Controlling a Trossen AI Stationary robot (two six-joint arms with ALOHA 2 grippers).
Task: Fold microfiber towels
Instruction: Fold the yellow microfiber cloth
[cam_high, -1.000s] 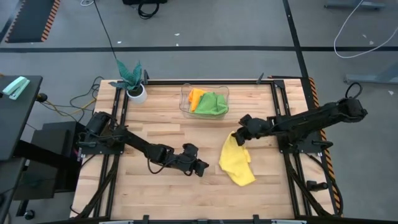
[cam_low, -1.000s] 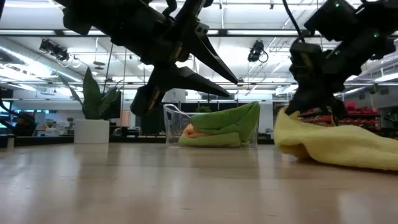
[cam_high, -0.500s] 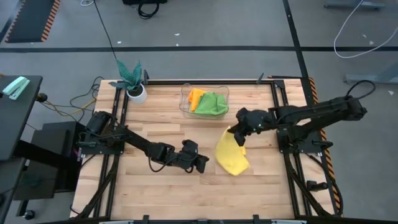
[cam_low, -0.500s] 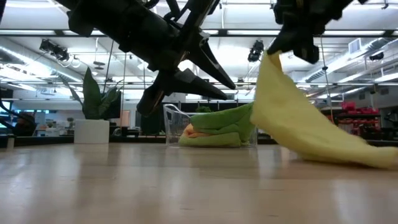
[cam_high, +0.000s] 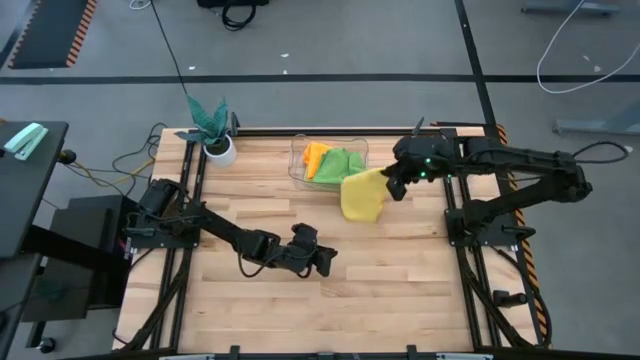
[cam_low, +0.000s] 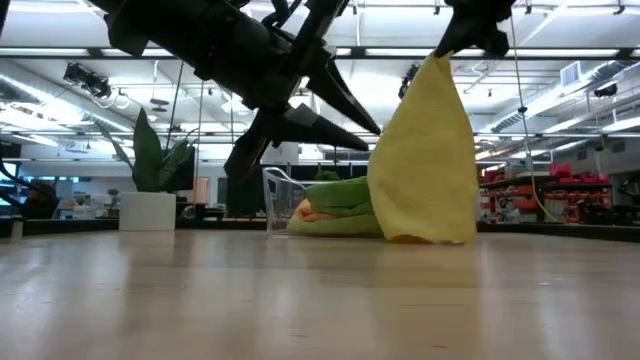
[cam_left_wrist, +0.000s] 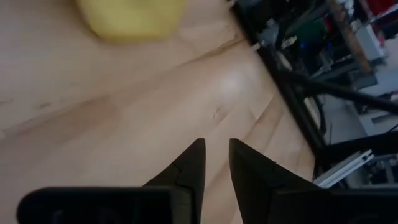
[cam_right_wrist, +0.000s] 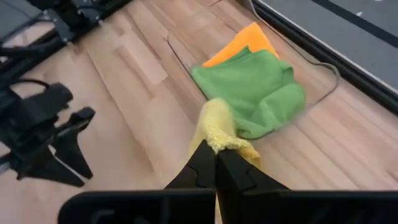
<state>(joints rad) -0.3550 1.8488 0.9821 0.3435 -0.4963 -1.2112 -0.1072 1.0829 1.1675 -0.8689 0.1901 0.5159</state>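
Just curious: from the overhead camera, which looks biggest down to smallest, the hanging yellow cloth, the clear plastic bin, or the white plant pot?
1. Clear plastic bin
2. Yellow cloth, hanging nearer the camera, so unsure
3. White plant pot

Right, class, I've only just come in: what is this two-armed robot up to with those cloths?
The right gripper is shut on a corner of the soft yellow microfiber towel and holds it up, so it hangs beside the clear plastic bin. In the bin lie a green microfiber towel and an orange microfiber towel. The left gripper hovers over bare wooden table, partly open and holding nothing. No folding shows yet.
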